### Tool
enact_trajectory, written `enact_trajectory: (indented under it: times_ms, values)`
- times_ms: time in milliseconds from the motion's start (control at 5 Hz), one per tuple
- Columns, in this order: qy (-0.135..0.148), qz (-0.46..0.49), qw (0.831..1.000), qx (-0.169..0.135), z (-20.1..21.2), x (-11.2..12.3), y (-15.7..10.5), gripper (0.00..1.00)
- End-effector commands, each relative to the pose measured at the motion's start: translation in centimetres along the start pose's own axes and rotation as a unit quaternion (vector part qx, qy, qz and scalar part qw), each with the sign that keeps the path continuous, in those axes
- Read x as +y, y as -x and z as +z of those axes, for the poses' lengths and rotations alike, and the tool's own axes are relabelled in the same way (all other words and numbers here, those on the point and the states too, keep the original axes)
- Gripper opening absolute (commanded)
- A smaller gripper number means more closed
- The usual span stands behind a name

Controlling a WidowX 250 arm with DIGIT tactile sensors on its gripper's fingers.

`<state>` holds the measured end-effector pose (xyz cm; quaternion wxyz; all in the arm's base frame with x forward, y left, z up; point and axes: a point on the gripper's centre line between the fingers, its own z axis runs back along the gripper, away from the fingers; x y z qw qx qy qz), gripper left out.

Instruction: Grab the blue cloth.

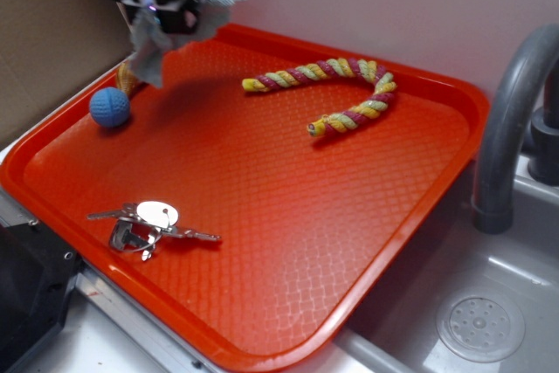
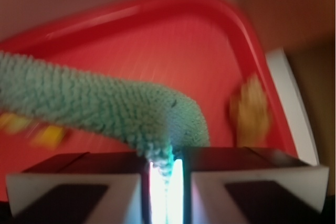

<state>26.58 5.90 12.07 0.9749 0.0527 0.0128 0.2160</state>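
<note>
Above tray (image 1: 262,338) back-left rim | pincer (image 2: 167,182) pinching blue cloth (image 2: 105,108) | mid-tray bare

High oblique exterior view; close wrist view; shared tray (image 1: 262,172).

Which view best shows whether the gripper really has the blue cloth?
The wrist view: the blue cloth is pinched between the gripper fingers, covering the left and middle of the frame. The exterior view shows the cloth hanging from the gripper above the red tray, but the contact is hidden.
</note>
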Motion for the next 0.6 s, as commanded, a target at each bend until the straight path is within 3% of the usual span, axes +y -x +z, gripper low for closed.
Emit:
enact_trajectory:
  times_ms: [0,200,400]
  values:
    - [0.055,-0.051,0.997,0.008,12.6,-0.1,3.4,0.00]
    - [0.054,-0.072,0.996,-0.011,13.7,-0.6,5.8,0.00]
    - [0.050,-0.074,0.996,-0.022,12.2,-0.8,6.1,0.00]
